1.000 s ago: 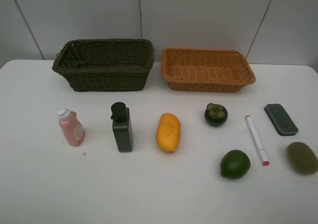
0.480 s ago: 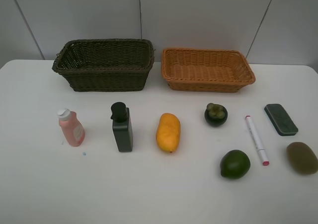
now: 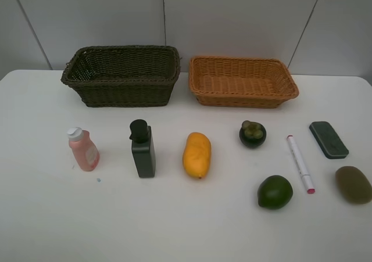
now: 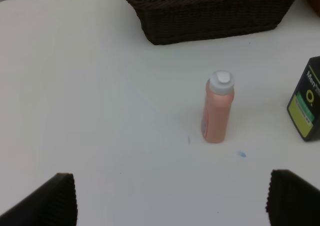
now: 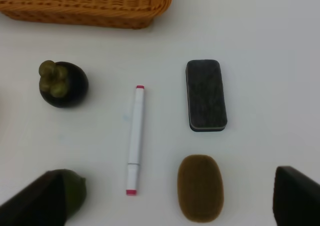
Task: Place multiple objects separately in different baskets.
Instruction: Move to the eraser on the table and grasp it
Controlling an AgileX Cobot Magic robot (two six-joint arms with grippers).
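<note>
Beginning the sort, with nothing yet lying in either basket. Holding the left claw (image 4: 175,201) spread to full width and empty above the pink bottle (image 4: 218,108), standing upright at 9 o'clock on the table (image 3: 174,227). Holding the right claw (image 5: 172,196) equally wide and empty above the marker (image 5: 134,138), the block (image 5: 205,94) and the kiwi (image 5: 200,187), all lying apart around 3 o'clock. Reading the rest from the high view: dark basket (image 3: 122,93) sitting at 11 o'clock, tan basket (image 3: 244,98) just beside it at 1 o'clock, pump bottle (image 3: 143,150) standing between pink bottle and mango (image 3: 196,154), mangosteen (image 3: 252,134) at 2 o'clock of the mango, lime (image 3: 275,191) at 4 o'clock of it. Judging the pink bottle the likely first pick for the left side: centring the body between the fingers, descending vertically, closing below the cap, lifting straight up to avoid tipping, clearing the dark basket's rim before releasing low inside. Judging the round fruit prone to rolling: closing squarely across the widest part. Avoiding any crossing of the arms by serving each basket from its own side.
</note>
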